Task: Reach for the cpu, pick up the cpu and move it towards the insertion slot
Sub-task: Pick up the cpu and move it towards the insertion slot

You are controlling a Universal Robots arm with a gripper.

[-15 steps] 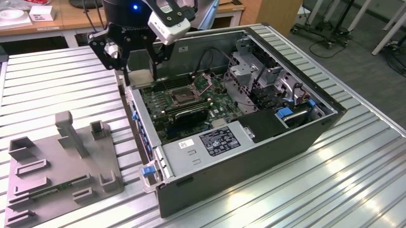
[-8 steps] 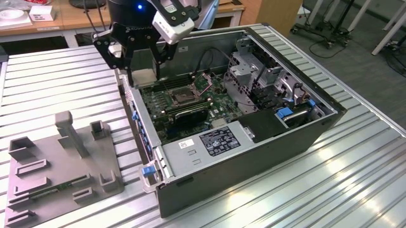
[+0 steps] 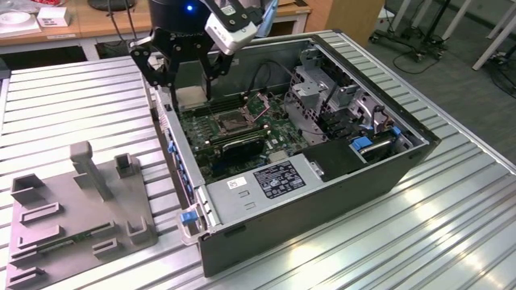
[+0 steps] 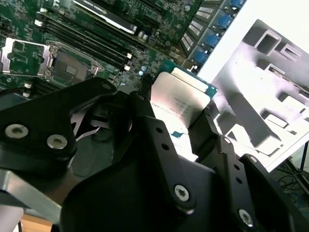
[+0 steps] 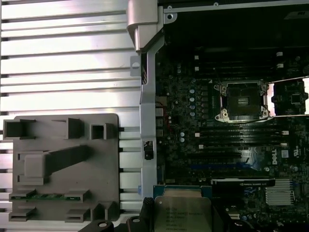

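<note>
The cpu (image 4: pixel 181 99), a flat square chip with a silvery top and a green rim, is held between the black fingers of my gripper (image 4: pixel 177 107), which is shut on its edges. In the exterior view the gripper (image 3: pixel 190 90) hangs over the back corner of the open computer case, with the cpu (image 3: pixel 192 96) above the green board. The insertion slot (image 3: pixel 228 124) lies a short way ahead of it on the board, its metal frame open around a dark centre. The first wrist view shows the cpu (image 5: pixel 183 212) apart from the insertion slot (image 5: pixel 243 100).
The computer case (image 3: pixel 266 208) lies open on a ribbed metal table (image 3: pixel 72 109). A gray plastic tray (image 3: pixel 72 211) with recesses and upright posts sits at the exterior view's left, with a thin green memory stick (image 5: pixel 46 196) in it. Drive cages and cables (image 3: pixel 322 96) crowd the case's far side.
</note>
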